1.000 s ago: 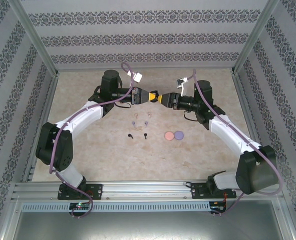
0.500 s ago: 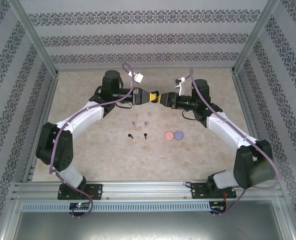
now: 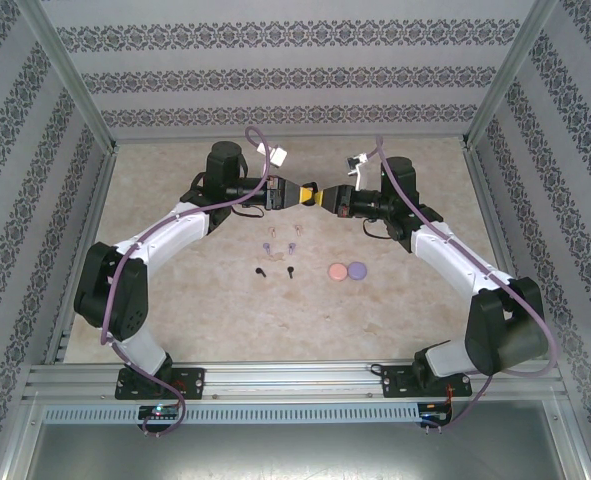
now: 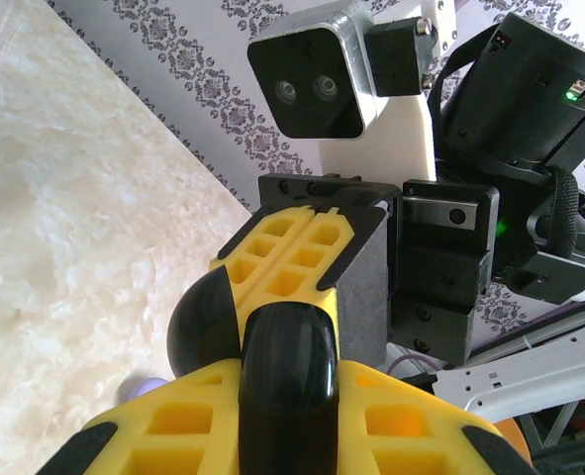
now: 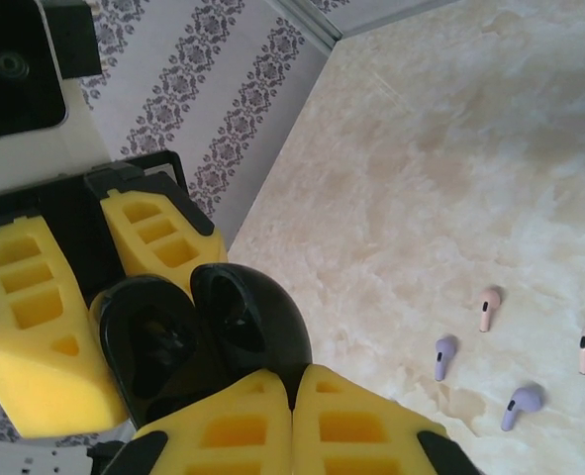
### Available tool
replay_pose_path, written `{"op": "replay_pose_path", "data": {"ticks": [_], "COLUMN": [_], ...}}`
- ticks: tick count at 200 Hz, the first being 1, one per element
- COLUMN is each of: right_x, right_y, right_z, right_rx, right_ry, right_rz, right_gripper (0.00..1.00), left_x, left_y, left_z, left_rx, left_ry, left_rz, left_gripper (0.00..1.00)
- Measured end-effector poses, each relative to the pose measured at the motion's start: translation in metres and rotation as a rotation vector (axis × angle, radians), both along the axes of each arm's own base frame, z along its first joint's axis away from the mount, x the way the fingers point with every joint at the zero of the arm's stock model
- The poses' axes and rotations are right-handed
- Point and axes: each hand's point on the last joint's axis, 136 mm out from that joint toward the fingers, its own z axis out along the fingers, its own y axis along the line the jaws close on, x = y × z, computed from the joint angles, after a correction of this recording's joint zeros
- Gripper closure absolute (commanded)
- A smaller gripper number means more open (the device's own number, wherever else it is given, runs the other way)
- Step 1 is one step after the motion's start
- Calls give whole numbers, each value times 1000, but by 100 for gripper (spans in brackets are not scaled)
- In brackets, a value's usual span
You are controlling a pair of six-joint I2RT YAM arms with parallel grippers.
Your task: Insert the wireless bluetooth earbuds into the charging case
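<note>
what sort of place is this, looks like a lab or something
Probably a robot test cell, not a home: two arms bolted to a metal rail at the table edge, a metal frame with wallpapered panels boxing it in, and the left pincer holding a black case.

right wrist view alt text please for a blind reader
An open black charging case is gripped by the left end effector, with the right end effector shut at its lid. Beyond, two purple earbuds and two pink earbuds lie on the marble table.
</note>
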Motion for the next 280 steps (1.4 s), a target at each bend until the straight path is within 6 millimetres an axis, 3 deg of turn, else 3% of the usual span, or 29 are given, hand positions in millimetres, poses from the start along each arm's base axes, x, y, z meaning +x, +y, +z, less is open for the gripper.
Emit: {"op": "replay_pose_path", "data": {"ticks": [30,72,107,149,201,240,280], "right_x": [0,2,7,9,3,-4,-14], "right_y": [0,-1,-4,-14,-24,-15,0], "right_z": [-2,-3,2,-4,-8,-24,-41], "right_rx": [-6,-34,-85,-217,-394,-502,-574], "right_ry": [16,24,-12,-57,-148,-166,-152], "right_rz": [-2,-11,-27,-32,37,132,223], "right_gripper": [100,100,100,100,100,100,100], "left_x": [1,1,2,10,7,9,-3], "left_y": [-2,-3,1,17,27,27,30], "left_z": [-4,-12,-29,-14,14,-18,-53], "left_rx": [4,29,106,188,295,385,442], "left_ry": [7,8,31,-36,-136,-74,27], "left_rz": [-1,8,29,37,-38,-131,-214], "left_gripper": [98,40,20,12,10,16,20]}}
